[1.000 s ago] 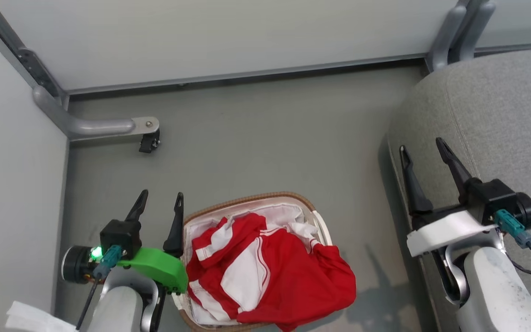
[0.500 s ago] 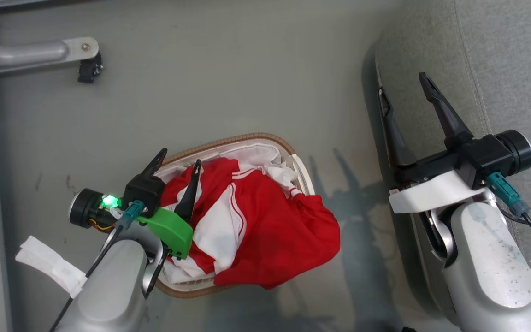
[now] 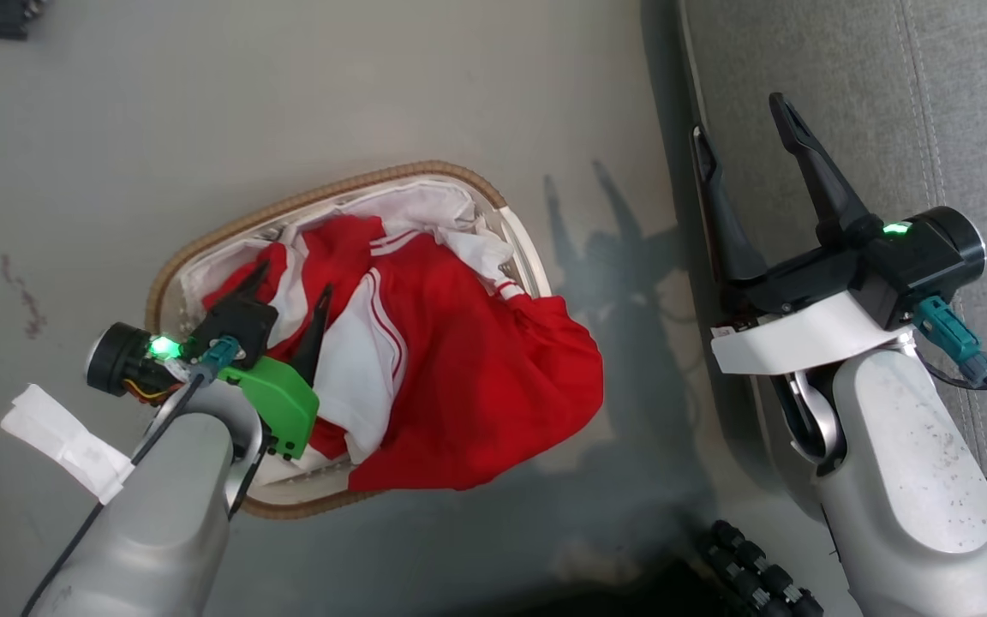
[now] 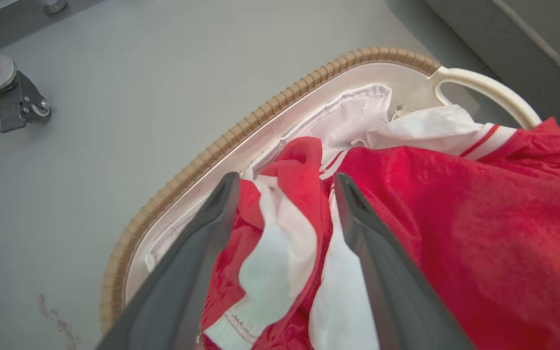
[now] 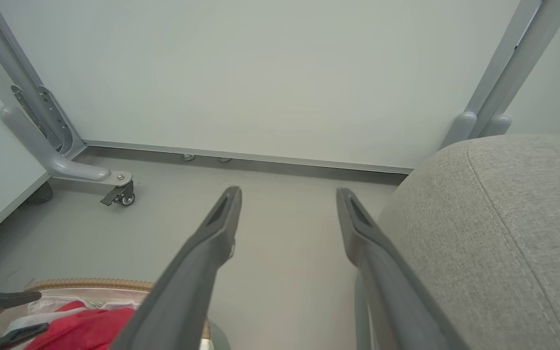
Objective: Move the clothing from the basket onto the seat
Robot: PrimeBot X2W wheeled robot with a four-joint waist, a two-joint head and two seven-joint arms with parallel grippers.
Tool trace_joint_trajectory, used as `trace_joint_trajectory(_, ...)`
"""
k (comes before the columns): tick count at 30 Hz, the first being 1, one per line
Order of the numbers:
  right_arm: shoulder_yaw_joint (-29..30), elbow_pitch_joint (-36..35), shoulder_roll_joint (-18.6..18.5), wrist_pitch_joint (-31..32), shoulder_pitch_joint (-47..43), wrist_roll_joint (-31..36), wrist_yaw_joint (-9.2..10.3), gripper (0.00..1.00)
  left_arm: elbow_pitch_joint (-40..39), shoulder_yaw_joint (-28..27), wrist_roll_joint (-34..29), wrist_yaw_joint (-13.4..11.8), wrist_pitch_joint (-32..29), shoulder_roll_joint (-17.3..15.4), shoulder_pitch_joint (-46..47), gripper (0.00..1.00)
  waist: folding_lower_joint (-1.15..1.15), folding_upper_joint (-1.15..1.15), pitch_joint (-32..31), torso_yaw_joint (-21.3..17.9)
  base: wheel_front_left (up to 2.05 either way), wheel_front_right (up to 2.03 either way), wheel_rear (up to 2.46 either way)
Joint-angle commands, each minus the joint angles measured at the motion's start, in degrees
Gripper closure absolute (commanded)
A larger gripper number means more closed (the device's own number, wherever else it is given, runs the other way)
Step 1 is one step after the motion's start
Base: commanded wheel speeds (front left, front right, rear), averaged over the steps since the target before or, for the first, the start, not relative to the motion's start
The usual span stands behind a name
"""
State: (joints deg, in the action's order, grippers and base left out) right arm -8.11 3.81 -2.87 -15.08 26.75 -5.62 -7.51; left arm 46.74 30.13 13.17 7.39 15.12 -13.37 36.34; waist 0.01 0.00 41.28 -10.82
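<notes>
- The clothing [image 3: 459,368] lies heaped in the basket [image 3: 228,227], which stands on the floor [image 3: 288,103] to the left of the seat [image 3: 956,103]. A big red part spills over the basket's near right rim.
- The left gripper [image 3: 294,279] hangs over the left part of the heap. Its fingers are apart, with a red and white fold between them in the left wrist view, and nothing is clamped yet.
- The right gripper [image 3: 739,117] is also spread wide with nothing in it, over the left edge of the seat.
- The step in hand looks like the first grab. To do it well, the left fingers should sink deep enough to pinch a thick bunch of fabric, not just one thin layer.
- The grab should avoid the white liner cloth [image 4: 358,114] at the far rim, which must stay in the basket.
- The lift should go straight up until the trailing part clears the rim, or the light basket may tip or drag.
- Compared with a second ago, the head camera has tilted down, so the wall is out of the picture.
- The left gripper was beside the basket's left rim then. Now both its fingers are over the clothing.
- The right gripper has moved lower but is still by the seat edge.
</notes>
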Motion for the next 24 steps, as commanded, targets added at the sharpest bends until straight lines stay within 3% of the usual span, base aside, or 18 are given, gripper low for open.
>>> trace_joint_trajectory(1,-0.2,-0.2,-0.1,-0.1,0.6,-0.6,0.04,0.0,1.1,0.2,0.4,0.1,0.1,-0.5,1.6,0.0,-0.01,0.0,3.3,-2.1,0.0,0.0,0.0)
trace_joint_trajectory(16,-2.7,-1.1,-0.1,-0.1,1.9,-2.8,0.04,0.0,13.6,5.5,0.4,0.1,0.1,-1.7,8.7,0.0,-0.01,0.0,7.3,-4.4,0.0,0.0,0.0)
trace_joint_trajectory(17,-2.8,-1.0,-0.1,-0.1,1.9,-3.1,0.04,0.0,14.0,5.7,0.6,0.1,0.0,-1.6,8.9,0.18,-0.01,0.0,7.3,-4.4,0.0,0.0,0.0)
trace_joint_trajectory(19,-3.1,-0.7,-0.1,-0.1,1.9,-3.3,0.04,0.0,14.5,6.3,1.0,0.1,0.1,-1.3,9.1,1.0,-0.01,0.0,7.1,-4.7,0.0,0.0,0.0)
trace_joint_trajectory(24,-3.4,0.1,-0.1,-0.1,1.2,-3.9,0.04,0.0,15.3,6.9,3.2,0.1,0.0,-0.5,7.2,1.0,-0.01,0.0,5.0,-4.8,0.0,0.0,0.0)
